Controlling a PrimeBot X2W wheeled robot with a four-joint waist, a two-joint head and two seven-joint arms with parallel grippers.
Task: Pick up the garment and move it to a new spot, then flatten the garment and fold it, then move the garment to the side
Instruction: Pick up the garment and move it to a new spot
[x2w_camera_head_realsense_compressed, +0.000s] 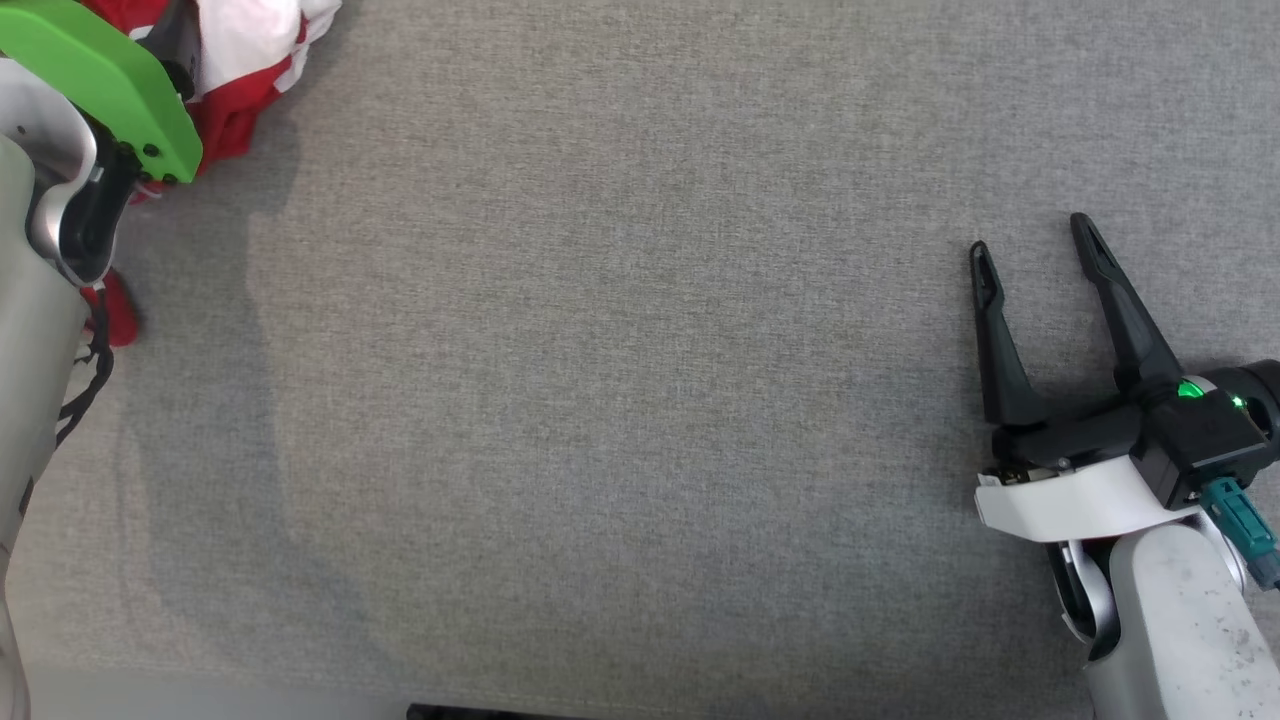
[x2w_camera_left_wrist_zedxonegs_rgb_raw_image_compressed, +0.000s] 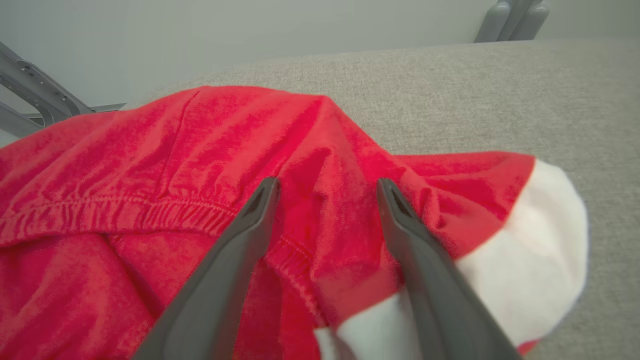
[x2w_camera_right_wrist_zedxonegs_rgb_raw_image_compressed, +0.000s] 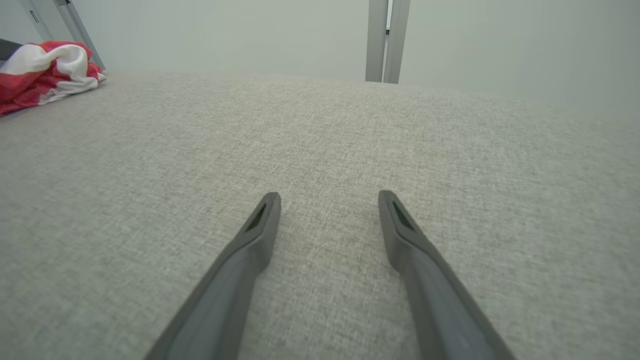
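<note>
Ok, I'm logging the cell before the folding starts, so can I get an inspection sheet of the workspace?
Surface: grey woven tabletop, flat, no stains seen.
Job's things: red and white garment, crumpled in a heap at the far left of the tabletop, not yet flattened.
Clutter: nothing seen.
Grippers: left gripper open, fingers right over the garment's red folds, contact cannot be told; right gripper open, over the tabletop, holding nothing.
Cables: black cable beside the left forearm; teal connector at the right wrist.
Surroundings: pale wall and grey metal posts beyond the far edge.
</note>
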